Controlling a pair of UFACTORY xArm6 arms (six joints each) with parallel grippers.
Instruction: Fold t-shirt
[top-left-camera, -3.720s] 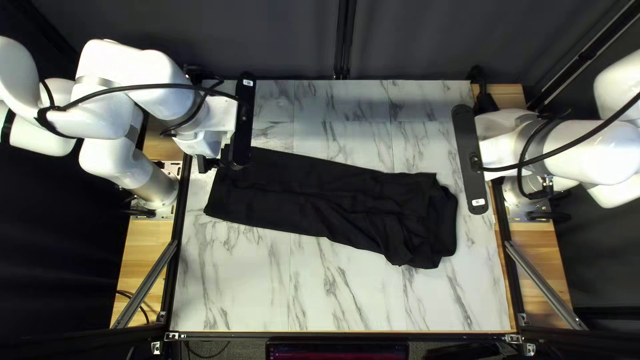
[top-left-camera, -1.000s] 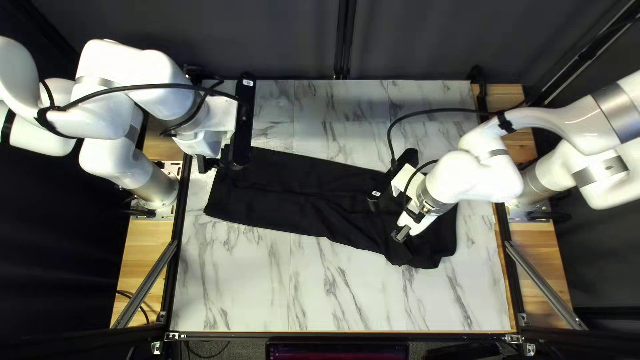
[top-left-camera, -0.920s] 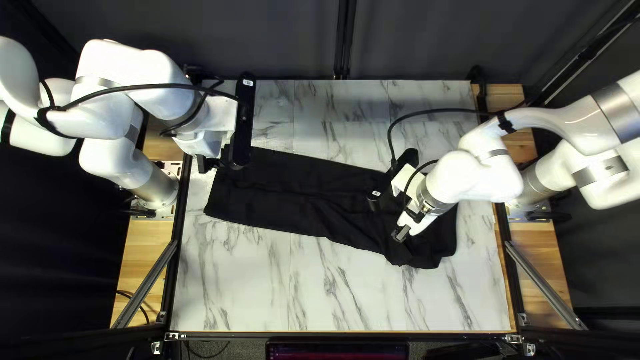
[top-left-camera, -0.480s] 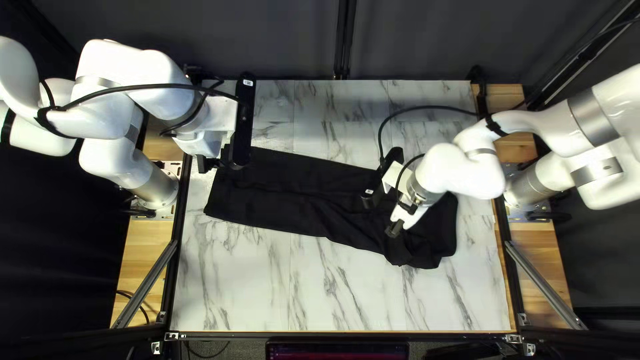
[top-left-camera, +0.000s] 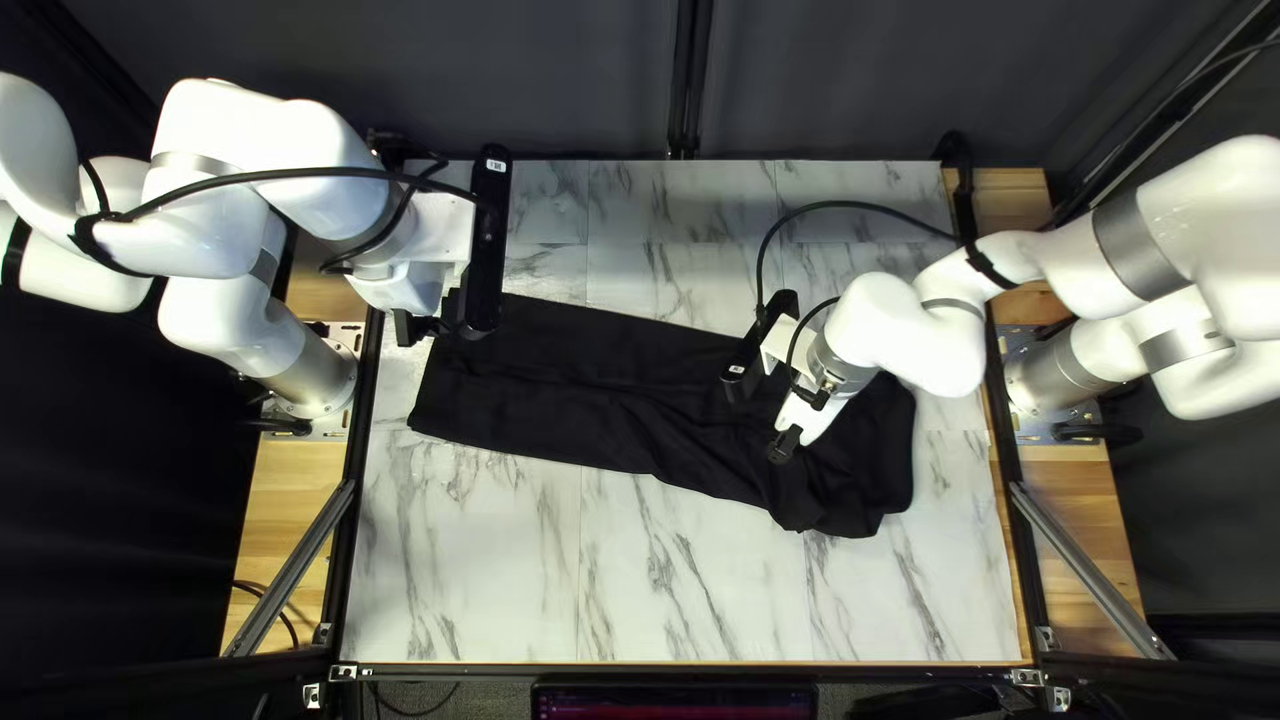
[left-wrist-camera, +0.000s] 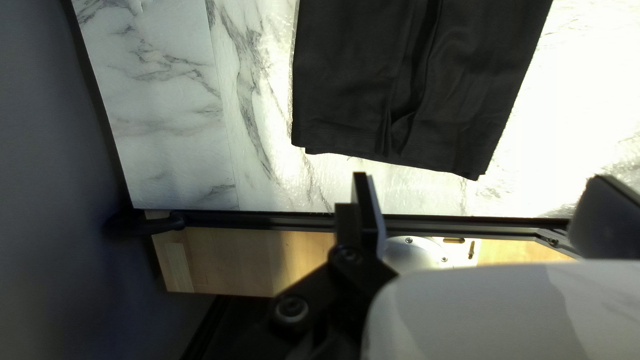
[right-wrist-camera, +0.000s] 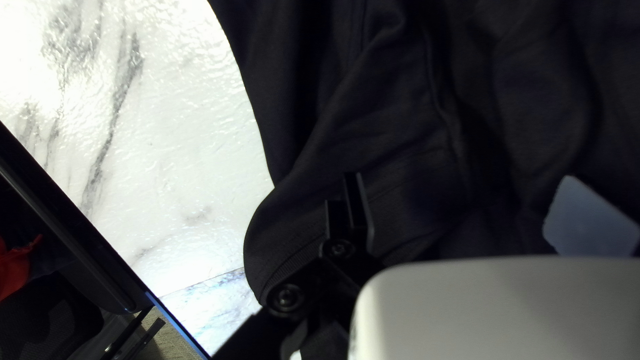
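My left gripper [left-wrist-camera: 480, 177] hangs beside the cloth's straight end, fingers spread, its arm bent back near its base. The black cloth [top-left-camera: 574, 394] lies stretched across the table [top-left-camera: 507, 574]; it looks light, soft and floppy, probably best pinched by the outer edge of its rumpled end. Over that end, my right gripper [right-wrist-camera: 460, 177] tilts down, fingers apart, arm reaching inward.

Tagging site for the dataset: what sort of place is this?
Probably a robotics lab: left arm and right arm at opposite sides of a marble-look table, dark curtain beyond its far edge.
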